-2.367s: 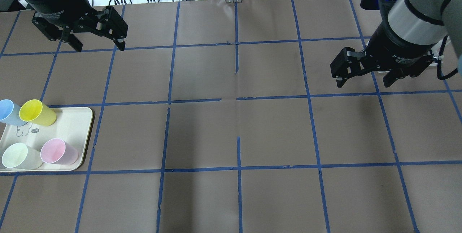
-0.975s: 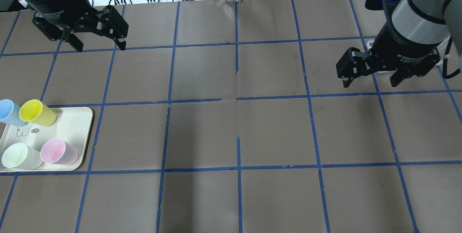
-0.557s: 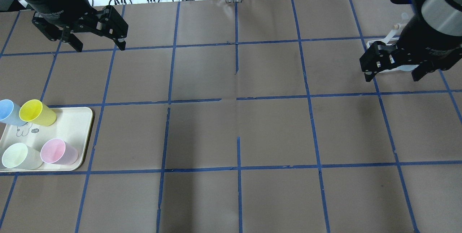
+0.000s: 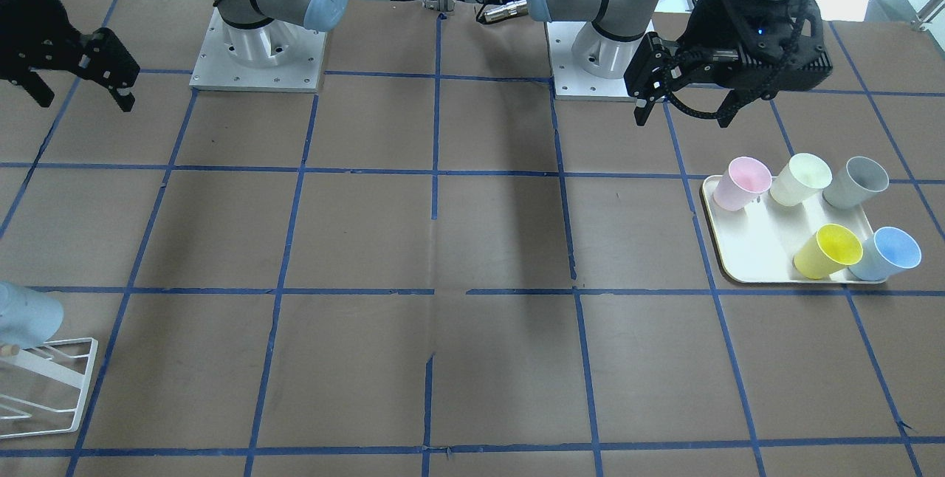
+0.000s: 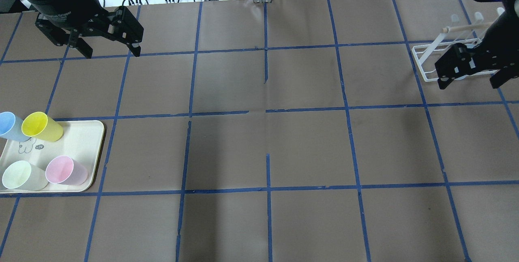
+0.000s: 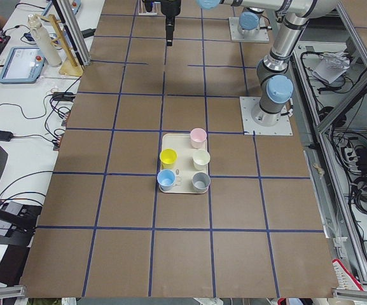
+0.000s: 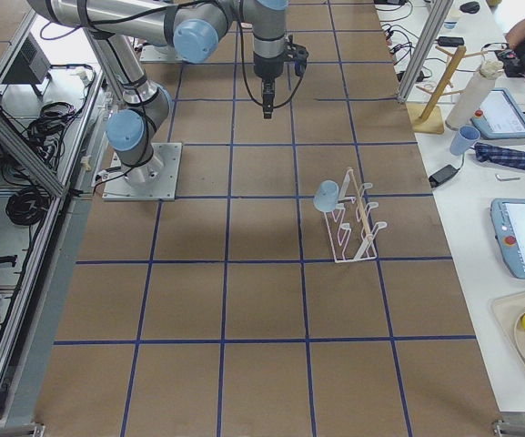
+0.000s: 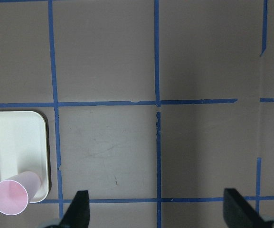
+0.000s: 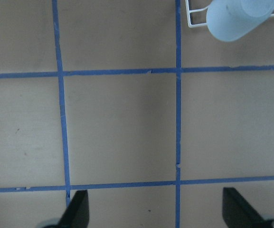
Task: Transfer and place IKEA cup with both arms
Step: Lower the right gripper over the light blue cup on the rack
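One pale blue IKEA cup [image 4: 26, 314] hangs mouth-down and tilted on a peg of the white wire rack [image 4: 55, 382]; it also shows in the right side view [image 7: 326, 194] and at the top of the right wrist view [image 9: 236, 20]. A second cup like it [image 4: 889, 252] stands on the cream tray [image 5: 83, 142]. My right gripper [image 5: 469, 84] hovers open by the rack [image 5: 425, 57], holding nothing and apart from the cup. High above the table's far left, my left gripper [image 5: 111, 53] is open and empty.
The tray [image 4: 749, 252] also carries a yellow cup [image 5: 40, 126], a pink cup [image 5: 65, 170], a pale green cup [image 5: 20, 175] and a grey cup [image 4: 856, 182]. Brown paper with a blue tape grid covers the table. Cables and gear lie beyond its far edge.
My right gripper has moved rightward toward the table's edge, staying open, and the white rack now shows beneath it. The left arm and the tray's cups have not moved.
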### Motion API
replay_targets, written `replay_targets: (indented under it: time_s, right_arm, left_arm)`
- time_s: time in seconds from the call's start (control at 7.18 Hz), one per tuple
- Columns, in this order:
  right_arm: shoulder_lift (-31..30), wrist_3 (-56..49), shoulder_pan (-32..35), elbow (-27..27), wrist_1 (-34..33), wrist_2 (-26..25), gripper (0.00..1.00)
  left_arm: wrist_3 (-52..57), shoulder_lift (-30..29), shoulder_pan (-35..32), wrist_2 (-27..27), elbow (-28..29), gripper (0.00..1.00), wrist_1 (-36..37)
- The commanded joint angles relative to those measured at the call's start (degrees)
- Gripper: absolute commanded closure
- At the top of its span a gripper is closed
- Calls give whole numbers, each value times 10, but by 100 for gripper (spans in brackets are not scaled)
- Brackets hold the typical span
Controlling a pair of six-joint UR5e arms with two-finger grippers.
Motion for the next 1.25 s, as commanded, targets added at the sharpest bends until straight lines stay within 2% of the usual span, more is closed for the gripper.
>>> replay_targets:
  time_s: [0.0, 0.14, 0.42, 0.7, 0.97, 1.11]
  right_arm:
    - [47, -54, -5, -1, -71, -2, 0]
    - [74, -82, -10, -1, -93, 0, 0]
    - [112, -168, -66, -4, -115, 8, 0]
    - [153, -232, -85, -9, -177, 39, 0]
    - [189, -247, -86, -13, -241, 37, 0]
    - [201, -257, -86, -14, -251, 39, 0]
  left_arm:
    - [-1, 0, 0, -1, 0, 0, 0]
    - [-1, 0, 0, -1, -1, 0, 0]
    - [-1, 0, 0, -1, 0, 0, 0]
    - [-1, 0, 0, -1, 0, 0, 0]
    - [-1, 0, 0, -1, -1, 0, 0]
    - [-1, 1, 0, -1, -2, 0, 0]
